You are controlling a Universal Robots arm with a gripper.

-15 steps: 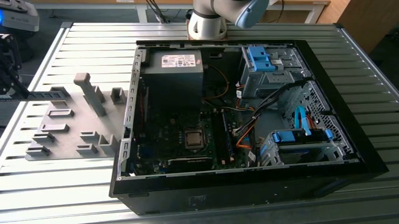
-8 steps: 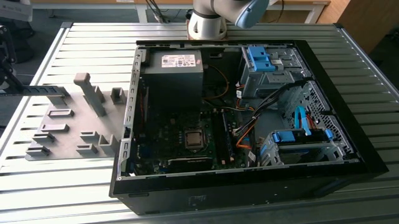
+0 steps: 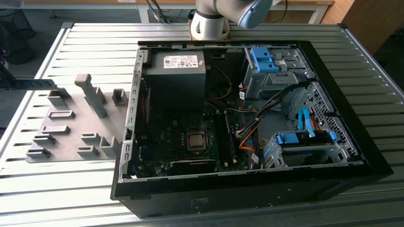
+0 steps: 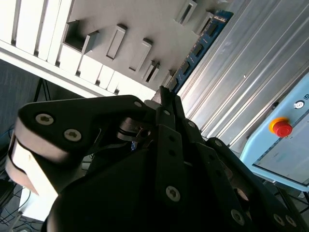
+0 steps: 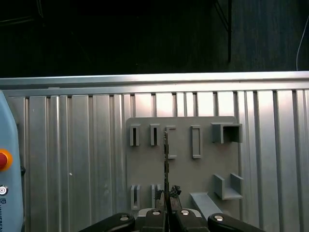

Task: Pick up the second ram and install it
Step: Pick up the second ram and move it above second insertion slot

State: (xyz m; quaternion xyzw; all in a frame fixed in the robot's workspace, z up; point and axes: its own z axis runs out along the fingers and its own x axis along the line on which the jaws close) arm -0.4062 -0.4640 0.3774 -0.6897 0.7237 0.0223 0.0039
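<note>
Second wrist view shows the fingers (image 4: pixel 170 113) squeezed tight on one end of the second ram (image 4: pixel 193 55). It is the long blue-green board with dark chips, and it sticks straight out from the fingers. It is over the grey holder plate (image 4: pixel 154 24) and looks lifted clear of it.

In the first wrist view the second ram looks like a thin line, because we see only its edge. The holder plate lies right under it, flat on the metal desk (image 5: pixel 72 145).

In the exterior view the open computer case (image 3: pixel 221 198) stands just beside the holder plate, on the exterior view's right.

So the picking up looks done, because the board is off the plate and in the fingers. The putting in is not done yet, because the board is over the plate and not in the case.
</note>
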